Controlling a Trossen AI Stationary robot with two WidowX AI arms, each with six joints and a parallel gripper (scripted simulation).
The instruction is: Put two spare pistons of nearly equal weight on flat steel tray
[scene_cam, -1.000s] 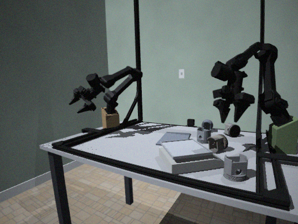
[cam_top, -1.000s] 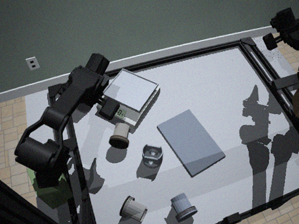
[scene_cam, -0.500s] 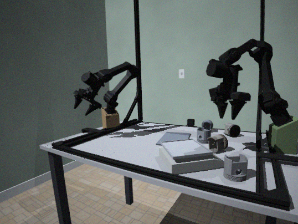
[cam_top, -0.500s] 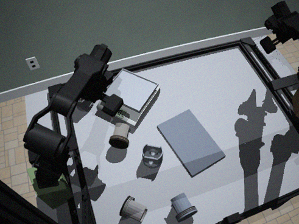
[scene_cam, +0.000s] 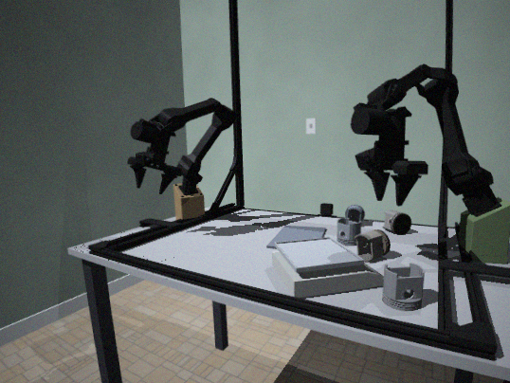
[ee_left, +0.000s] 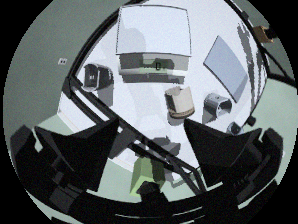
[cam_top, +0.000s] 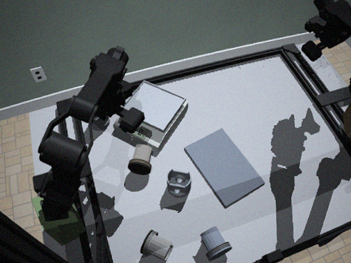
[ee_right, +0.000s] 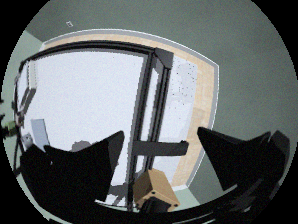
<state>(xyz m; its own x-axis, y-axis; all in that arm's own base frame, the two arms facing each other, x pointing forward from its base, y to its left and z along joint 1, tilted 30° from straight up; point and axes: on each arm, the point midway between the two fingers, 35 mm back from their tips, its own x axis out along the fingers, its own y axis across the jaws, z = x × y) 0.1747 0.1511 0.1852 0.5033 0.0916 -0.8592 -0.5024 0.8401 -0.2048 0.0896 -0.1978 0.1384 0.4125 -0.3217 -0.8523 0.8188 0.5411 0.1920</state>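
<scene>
The flat steel tray (cam_top: 223,166) (scene_cam: 296,235) (ee_left: 226,67) (ee_right: 40,132) lies on the bench with no piston on it. A tan piston (cam_top: 142,154) (scene_cam: 372,244) (ee_left: 179,102) lies on its side by the scale's front. A dark grey piston (cam_top: 179,183) (scene_cam: 348,230) (ee_left: 217,104) stands between it and the tray. A second tan piston (cam_top: 158,245) (scene_cam: 397,222) and a blue-grey piston (cam_top: 215,242) (scene_cam: 355,214) lie apart on their sides. A grey piston (scene_cam: 403,289) (ee_left: 97,77) stands beside the scale. My left gripper (scene_cam: 390,201) (ee_left: 152,121) is open, empty, above the bench. My right gripper (scene_cam: 150,189) (ee_right: 161,133) is open, empty, raised near its base.
The scale (cam_top: 156,104) (scene_cam: 315,256) (ee_left: 154,30) bears no piston; its display (ee_left: 158,65) is partly shadowed. A black frame (cam_top: 207,67) (scene_cam: 213,286) edges the bench. The green base (cam_top: 61,224) (scene_cam: 485,237) and orange base (scene_cam: 189,204) (ee_right: 155,190) stand at opposite ends.
</scene>
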